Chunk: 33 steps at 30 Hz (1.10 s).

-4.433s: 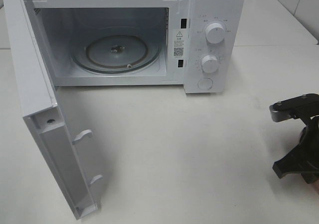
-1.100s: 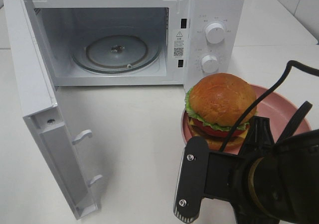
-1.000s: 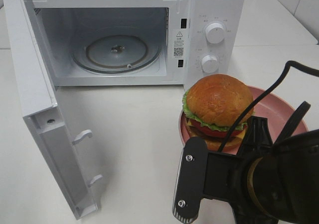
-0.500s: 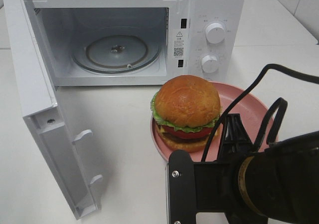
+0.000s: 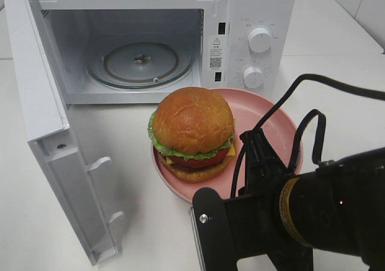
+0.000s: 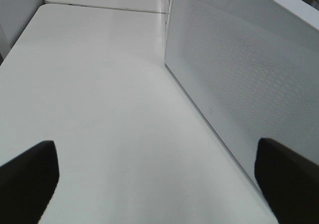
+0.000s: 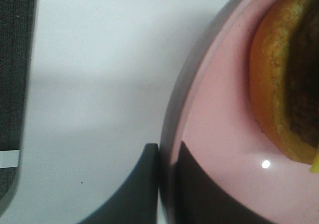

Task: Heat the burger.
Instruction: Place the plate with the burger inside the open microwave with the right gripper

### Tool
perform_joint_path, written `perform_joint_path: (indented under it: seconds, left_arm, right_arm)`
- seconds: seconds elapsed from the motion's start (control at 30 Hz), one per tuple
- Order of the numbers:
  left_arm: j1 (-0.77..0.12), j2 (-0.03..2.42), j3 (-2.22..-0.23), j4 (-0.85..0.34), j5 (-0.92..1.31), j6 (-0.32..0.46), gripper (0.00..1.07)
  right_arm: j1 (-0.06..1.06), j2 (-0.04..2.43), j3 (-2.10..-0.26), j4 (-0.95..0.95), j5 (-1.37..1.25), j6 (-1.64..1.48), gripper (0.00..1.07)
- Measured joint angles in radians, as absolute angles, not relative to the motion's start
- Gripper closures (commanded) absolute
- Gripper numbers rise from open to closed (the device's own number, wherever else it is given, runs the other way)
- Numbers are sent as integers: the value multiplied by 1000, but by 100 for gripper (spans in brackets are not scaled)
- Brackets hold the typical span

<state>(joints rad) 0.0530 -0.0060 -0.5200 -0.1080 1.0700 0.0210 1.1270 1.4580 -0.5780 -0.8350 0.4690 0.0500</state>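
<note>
The right gripper (image 7: 167, 186) pinches the rim of the pink plate (image 5: 267, 111), and the burger (image 5: 192, 132) sits on it just before the open microwave (image 5: 258, 9) — the carrying step. Next, I think, the plate must go level onto the turntable (image 5: 141, 60). The left gripper (image 6: 159, 184) is spread, idle. Against a half second ago, the plate is further left.

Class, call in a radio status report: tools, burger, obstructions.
Left tool open, empty, beside door. Right tool shut on plate rim. Burger upright on plate, before open microwave. No obstruction seen.
</note>
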Motion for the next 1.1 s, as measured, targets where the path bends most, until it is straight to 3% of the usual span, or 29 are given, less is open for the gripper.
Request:
perform_joint_path:
  seconds: [0.43,0.8,1.1]
  left_arm:
    - [53,-6,-520,-108,1070,21,7]
    - [53,-6,-520,-108,1070,21,7]
    - [53,-6,-520,-108,1070,21,7]
  right_arm:
    - [913,1458,-578,-795,342,-293,107]
    - [774,1458,-578,-408,281,-871,107]
    - [696,1458,-578,-201,221,-1131,107]
